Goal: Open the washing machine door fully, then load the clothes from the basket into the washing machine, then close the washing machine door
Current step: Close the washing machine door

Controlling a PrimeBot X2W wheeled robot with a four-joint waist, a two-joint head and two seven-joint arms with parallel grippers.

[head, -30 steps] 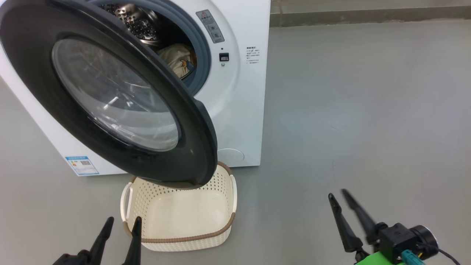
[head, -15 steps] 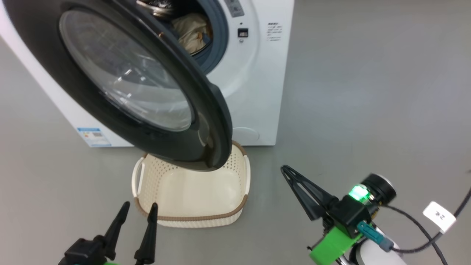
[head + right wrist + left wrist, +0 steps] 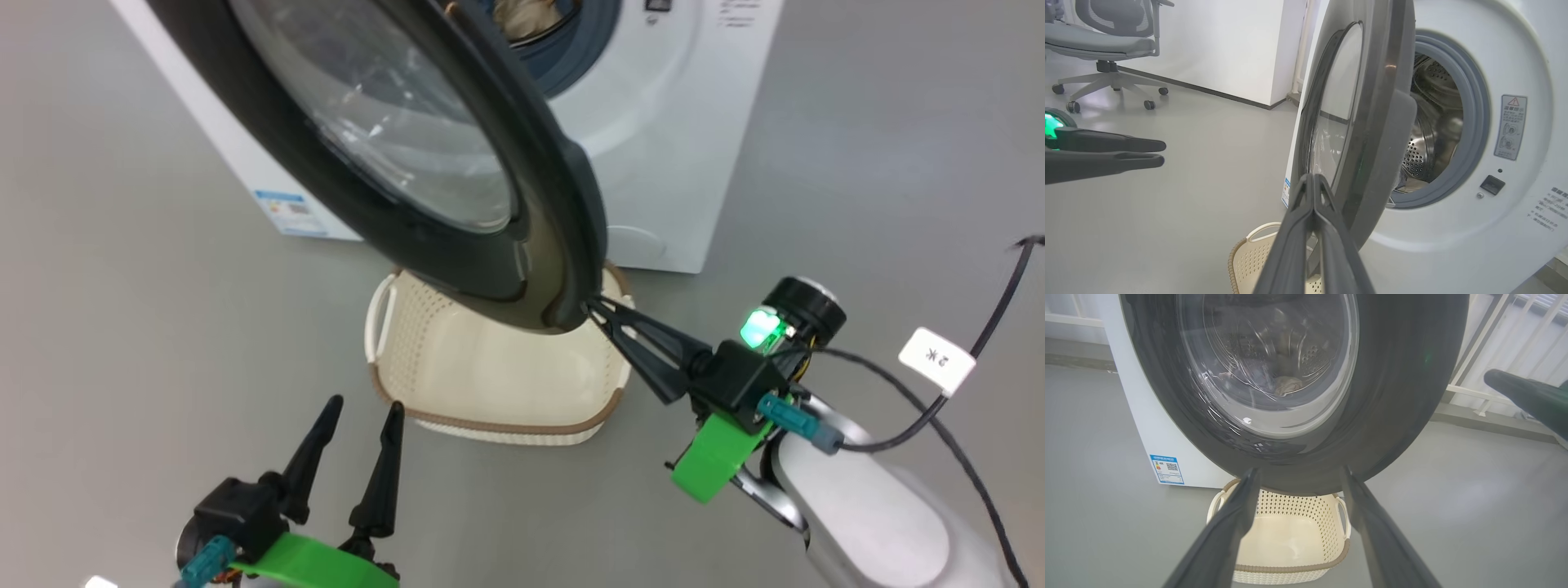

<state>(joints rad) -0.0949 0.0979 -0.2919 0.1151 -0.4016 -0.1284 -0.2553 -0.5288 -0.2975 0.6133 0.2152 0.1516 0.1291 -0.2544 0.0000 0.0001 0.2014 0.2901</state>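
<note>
The washing machine (image 3: 678, 163) stands at the top with its round black door (image 3: 457, 269) swung out over the basket (image 3: 490, 429), whose floor is bare. A cream piece of the clothes (image 3: 526, 12) lies in the drum and also shows through the glass (image 3: 1288, 384). My right gripper (image 3: 589, 307) is shut, with its tips against the door's lower outer edge; in the right wrist view the shut right gripper (image 3: 1312, 177) meets the door rim (image 3: 1384, 102). My left gripper (image 3: 365, 403) is open in front of the basket, holding nothing.
Grey floor surrounds the machine. An office chair (image 3: 1114, 41) stands far to the left by a white wall. A black cable with a white tag (image 3: 935, 357) trails beside my right arm. A white railing (image 3: 1494, 343) runs behind the machine's right side.
My right gripper has shut and swung in from the right to the door's edge. The left gripper stays open. The head camera has tilted down and shifted.
</note>
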